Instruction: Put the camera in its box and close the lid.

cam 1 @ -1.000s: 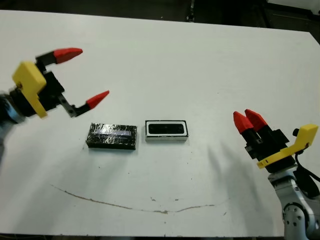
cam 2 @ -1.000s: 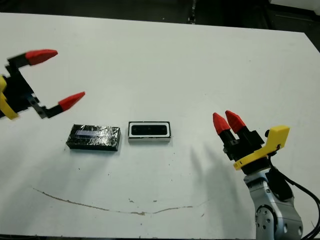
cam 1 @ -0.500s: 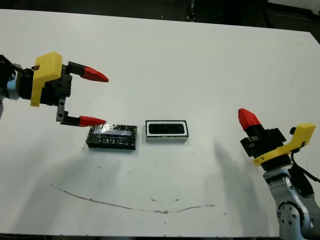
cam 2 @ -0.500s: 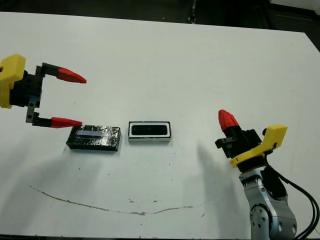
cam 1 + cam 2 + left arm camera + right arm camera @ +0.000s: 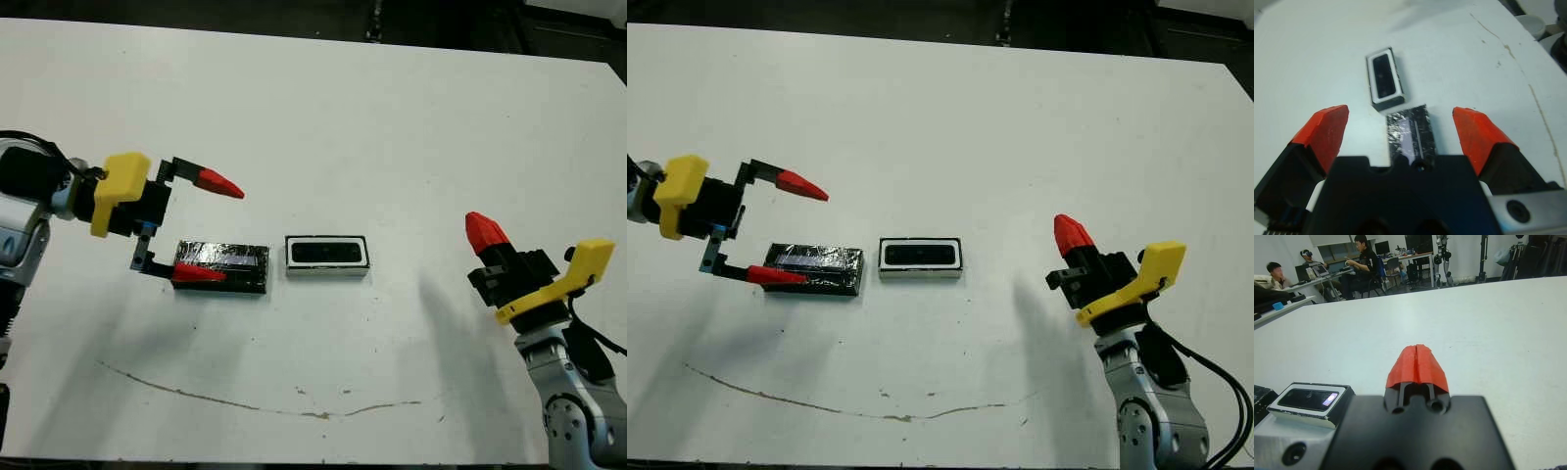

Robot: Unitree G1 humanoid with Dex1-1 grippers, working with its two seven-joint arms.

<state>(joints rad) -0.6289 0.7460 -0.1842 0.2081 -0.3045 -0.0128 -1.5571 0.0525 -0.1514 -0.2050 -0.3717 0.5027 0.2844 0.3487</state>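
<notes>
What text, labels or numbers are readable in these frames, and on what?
None readable.
The lid: a pale strip, no legible print.
The camera in the box: no marking visible.
The left gripper and right gripper: no marking visible.

A robotics lab or shared workroom. Beyond the broad white table [image 5: 1488, 318], seated people [image 5: 1359, 259] work at cluttered desks [image 5: 1317, 274]. Equipment stands [image 5: 1482, 257] line the back.

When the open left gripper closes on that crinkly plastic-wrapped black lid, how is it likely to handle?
The flat black lid with shiny, crinkly wrap probably stays stiff, given its straight edges. The glossy film may be slippery under the left gripper's red fingertips. Lying flat and low on the white table, it looks unlikely to roll or tip.
</notes>
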